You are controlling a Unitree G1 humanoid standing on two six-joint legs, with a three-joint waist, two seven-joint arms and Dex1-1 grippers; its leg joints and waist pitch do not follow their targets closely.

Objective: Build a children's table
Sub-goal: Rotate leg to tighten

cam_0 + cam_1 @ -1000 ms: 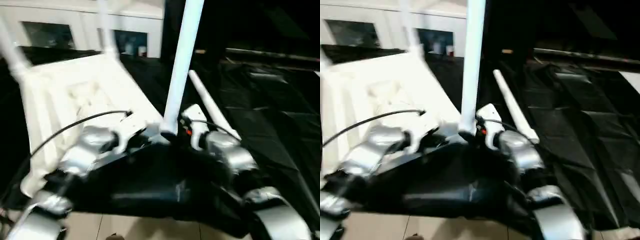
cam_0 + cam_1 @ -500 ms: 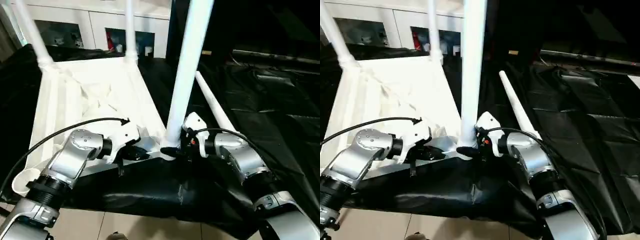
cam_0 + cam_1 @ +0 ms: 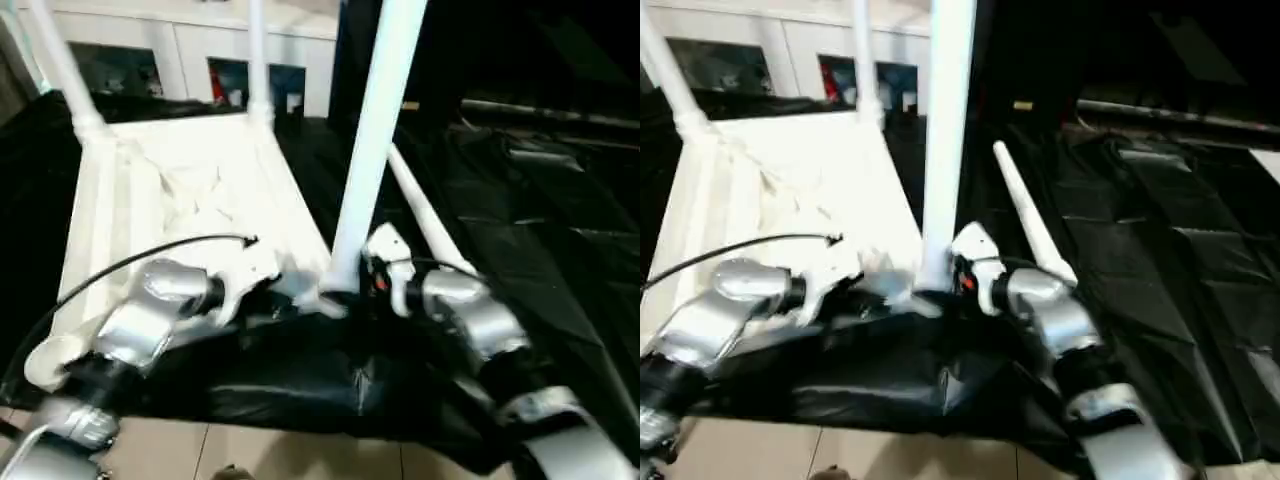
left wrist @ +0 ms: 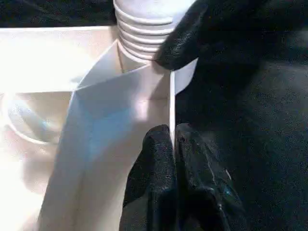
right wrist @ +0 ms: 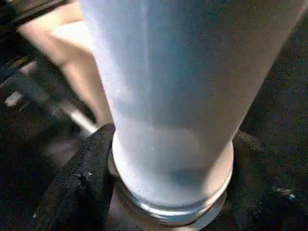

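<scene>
Pinched together on a thin upright rib of the tabletop [image 3: 190, 190], the left gripper [image 4: 172, 159] has its two black fingers [image 4: 154, 163] pressed to either face of that rib, near the close corner of the upturned top. Its silver forearm comes in low from the robot's left, bent at the wrist so the fingers point inward toward the corner. Just beyond those fingers, a ribbed collar sits where a leg meets the corner socket.

On the other side of that same corner, the right gripper [image 5: 168, 173] has its fingers [image 5: 86, 178] spread around the base of the near leg [image 3: 375, 150], one on each side and touching or nearly touching the tube just above its bottom ring. The right forearm reaches in from the robot's right, wrist bent inward, facing the left gripper across the corner.

That leg rises upright from between the two grippers. Beyond the right gripper, a loose leg [image 3: 425, 220] lies on the black sheet [image 3: 540, 230]. Farther off, two more legs [image 3: 258, 60] stand at the tabletop's far corners, before a white cabinet [image 3: 180, 60].
</scene>
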